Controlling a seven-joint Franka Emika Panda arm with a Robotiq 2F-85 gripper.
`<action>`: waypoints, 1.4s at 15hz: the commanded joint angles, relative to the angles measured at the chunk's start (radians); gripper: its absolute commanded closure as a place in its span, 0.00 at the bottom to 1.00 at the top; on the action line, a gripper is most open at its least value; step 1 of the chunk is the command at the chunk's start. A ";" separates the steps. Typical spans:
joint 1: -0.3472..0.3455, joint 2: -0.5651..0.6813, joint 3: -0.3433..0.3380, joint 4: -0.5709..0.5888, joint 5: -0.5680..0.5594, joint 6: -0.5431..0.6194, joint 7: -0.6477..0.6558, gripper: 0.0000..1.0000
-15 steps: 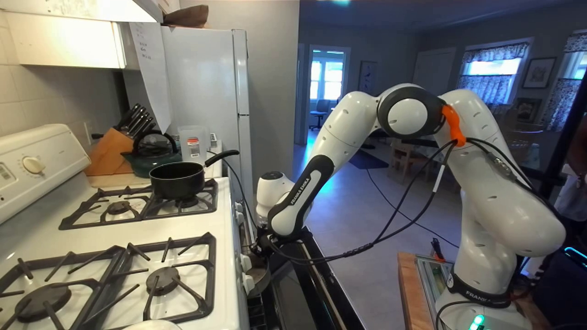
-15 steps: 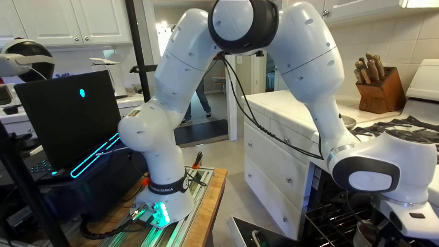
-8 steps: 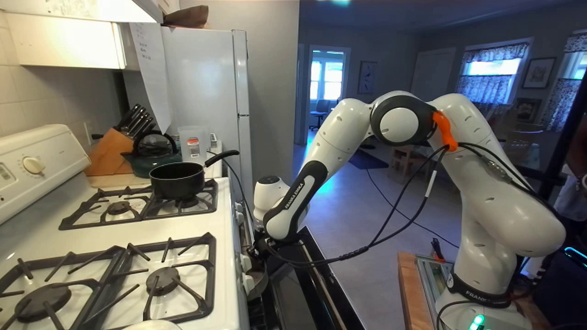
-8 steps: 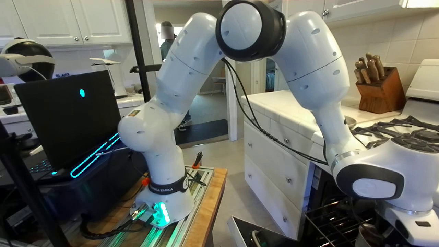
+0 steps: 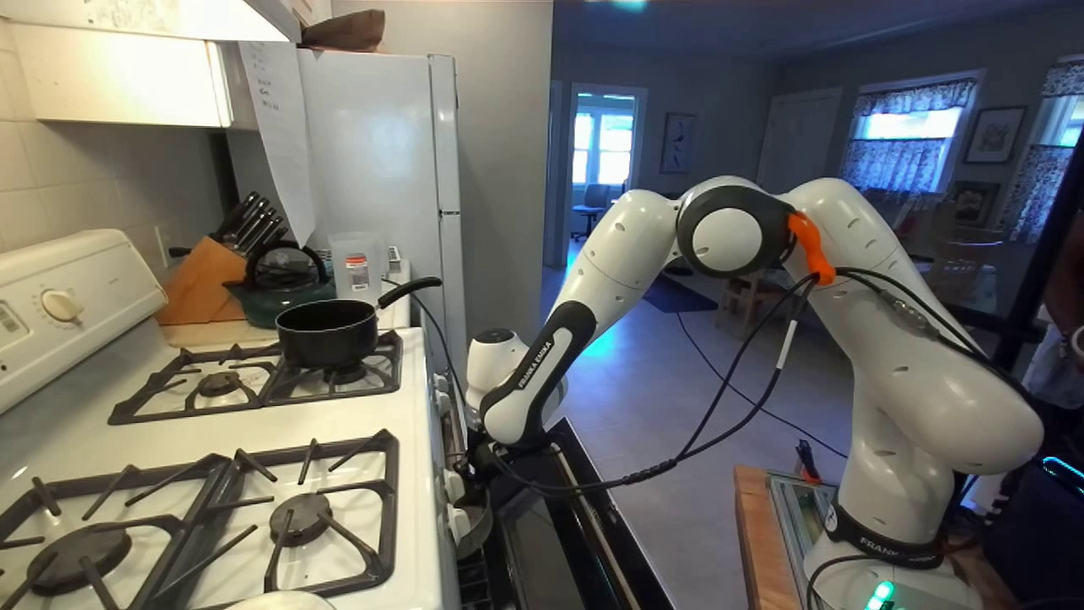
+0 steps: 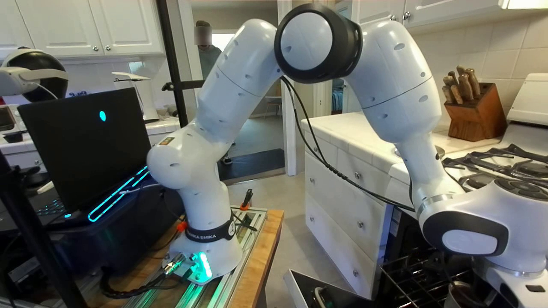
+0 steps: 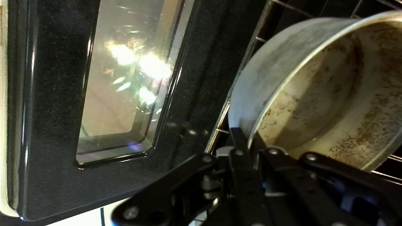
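Gripper [image 7: 249, 139], one — two fingers pinching the wall of one pot [image 7: 314, 97] | Pot over one wire rack [image 7: 225, 111], beside one lowered oven door [image 7: 194, 94] | Stovetop [image 5: 279, 424] — four burners [image 5: 302, 518], one black saucepan [image 5: 326, 335]

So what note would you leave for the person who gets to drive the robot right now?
Gripper: shut on the pot's wall, with fingers inside and outside it.
Pot: over the rack; I can't tell if it rests there or hangs.
Around it: oven door open; black pan on the stove, out of the grip.
Done: door down, pot gripped.
Left: pot not yet let go.
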 commanded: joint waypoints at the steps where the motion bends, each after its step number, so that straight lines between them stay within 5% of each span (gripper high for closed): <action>1: -0.013 0.032 0.009 0.049 0.044 -0.025 -0.064 0.98; 21: -0.021 0.137 0.018 0.153 0.051 -0.018 -0.114 0.98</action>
